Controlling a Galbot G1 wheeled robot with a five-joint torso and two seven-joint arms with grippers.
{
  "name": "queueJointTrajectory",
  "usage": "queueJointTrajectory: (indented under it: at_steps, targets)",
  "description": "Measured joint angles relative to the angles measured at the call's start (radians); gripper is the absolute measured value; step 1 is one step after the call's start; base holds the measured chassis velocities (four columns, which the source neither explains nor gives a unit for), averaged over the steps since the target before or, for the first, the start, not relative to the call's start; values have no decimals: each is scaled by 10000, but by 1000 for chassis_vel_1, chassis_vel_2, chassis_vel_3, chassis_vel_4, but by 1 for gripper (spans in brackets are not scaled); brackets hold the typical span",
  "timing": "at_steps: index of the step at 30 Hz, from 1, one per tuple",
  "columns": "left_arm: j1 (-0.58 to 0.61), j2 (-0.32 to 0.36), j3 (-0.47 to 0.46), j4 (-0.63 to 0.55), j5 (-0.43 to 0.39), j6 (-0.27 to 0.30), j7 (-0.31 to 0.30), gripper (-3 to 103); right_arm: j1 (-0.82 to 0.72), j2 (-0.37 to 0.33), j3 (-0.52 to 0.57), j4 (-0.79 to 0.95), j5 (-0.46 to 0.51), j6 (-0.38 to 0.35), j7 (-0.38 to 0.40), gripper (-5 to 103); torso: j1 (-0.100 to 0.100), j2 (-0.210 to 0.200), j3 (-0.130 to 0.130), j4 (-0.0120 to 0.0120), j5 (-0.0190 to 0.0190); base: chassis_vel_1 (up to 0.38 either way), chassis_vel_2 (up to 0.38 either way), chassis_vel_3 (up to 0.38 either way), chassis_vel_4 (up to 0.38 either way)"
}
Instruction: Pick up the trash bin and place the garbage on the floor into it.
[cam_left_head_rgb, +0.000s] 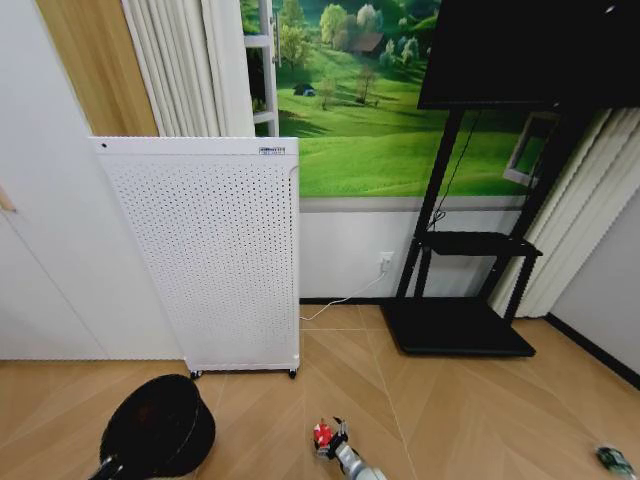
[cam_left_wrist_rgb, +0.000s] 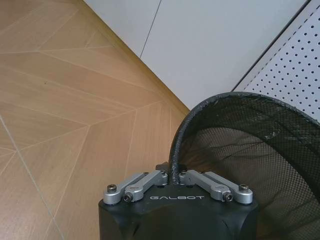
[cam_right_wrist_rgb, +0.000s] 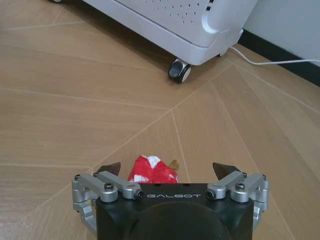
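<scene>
Black mesh trash bin (cam_left_head_rgb: 158, 427) is held up at about 7 o'clock in the head view, above herringbone wood floor (cam_left_head_rgb: 450, 420), just in front of the white perforated air purifier (cam_left_head_rgb: 215, 255). Left gripper (cam_left_wrist_rgb: 176, 176) is clamped on the bin's rolled rim, fingers together on the wire; "GALBOT" is printed on the gripper body. Bin mesh wall (cam_left_wrist_rgb: 250, 150) bulges toward the purifier panel, with the white wall just beyond.

Right gripper (cam_right_wrist_rgb: 170, 172) hovers low over the floor at 6 o'clock in the head view, fingers spread wide apart, also marked "GALBOT". Red-and-white crumpled scrap (cam_right_wrist_rgb: 152, 170) lies on the floor between the two fingertips (cam_right_wrist_rgb: 111, 167); touching or not, cannot tell. Same scrap (cam_left_head_rgb: 325, 435) shows in the head view, just ahead of the right arm.

Small greenish item (cam_left_head_rgb: 615, 460) lies at 4 o'clock near the frame edge, well apart from the bin; label not readable. Small label on the purifier's top edge is also unreadable.

Purifier caster wheel (cam_right_wrist_rgb: 179, 71) and a white cable (cam_right_wrist_rgb: 280, 61) sit beyond the scrap. Black TV stand base (cam_left_head_rgb: 455, 328) is at 4 o'clock. Open floor between purifier, stand and scrap.
</scene>
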Motion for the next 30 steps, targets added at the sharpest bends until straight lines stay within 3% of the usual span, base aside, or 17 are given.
queueJointTrajectory:
  at_steps: [12, 16, 23, 26, 28, 30]
  targets:
    - [23, -67, -6, -11, 6, -113, 82, 3, 608, 372, 51, -1218, -506, 247, 214, 102, 0, 0, 0, 1, 1, 0, 0, 0, 0]
    - [-6, -63, -13, -45, -22, -127, 85, 3, 814, 426, 35, -1624, -712, 247, 332, 91, 0, 0, 0, 0, 0, 0, 0, 0, 0]
    - [-11, -83, -32, -48, -42, -193, 90, 3, 973, 449, 52, -2086, -926, 123, 540, 92, -1, 0, 0, 1, 0, 0, 0, 0, 0]
    - [-17, -94, -41, -48, -75, -218, 91, 3, 1011, 418, -11, -2166, -894, -62, 554, 76, 0, 0, -1, 0, 0, 0, 0, 0, 0]
    - [-16, -98, -50, -48, -77, -225, 91, 3, 1008, 409, -36, -2156, -860, -104, 551, 76, -1, 0, -1, 1, 1, 0, 0, 0, 0]
    - [-17, -108, -67, -47, -77, -240, 90, 3, 988, 396, -58, -2141, -833, -137, 544, 65, -1, 0, -1, 1, 0, 0, 0, 0, 0]
